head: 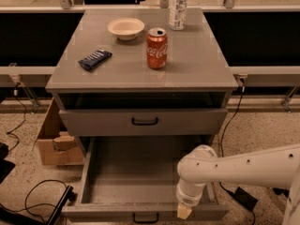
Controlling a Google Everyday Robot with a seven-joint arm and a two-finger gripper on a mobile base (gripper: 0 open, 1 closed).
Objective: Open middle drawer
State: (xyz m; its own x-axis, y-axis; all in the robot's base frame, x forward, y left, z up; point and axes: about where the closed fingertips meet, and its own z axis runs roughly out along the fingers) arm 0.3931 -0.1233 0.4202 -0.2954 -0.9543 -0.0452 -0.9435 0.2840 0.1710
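The middle drawer point(140, 172) of the grey cabinet stands pulled far out toward me, and its plain grey tray shows. Its small black loop handle point(145, 217) is at the bottom edge of the view. My gripper point(183, 211) hangs from the white arm point(243, 165) that comes in from the right. It sits over the right part of the drawer's front edge, to the right of the handle. Only a cream tip of it shows. The drawer above point(103, 122), with its own black handle point(144, 121), has a dark gap over it.
On the cabinet top point(201, 64) stand a red soda can point(156, 48), a white bowl point(125, 28), a plastic bottle point(178, 6) and a blue snack bar point(94, 59). A cardboard box point(54, 144) and cables point(37, 200) lie on the floor at the left. A black adapter point(245, 198) lies at the right.
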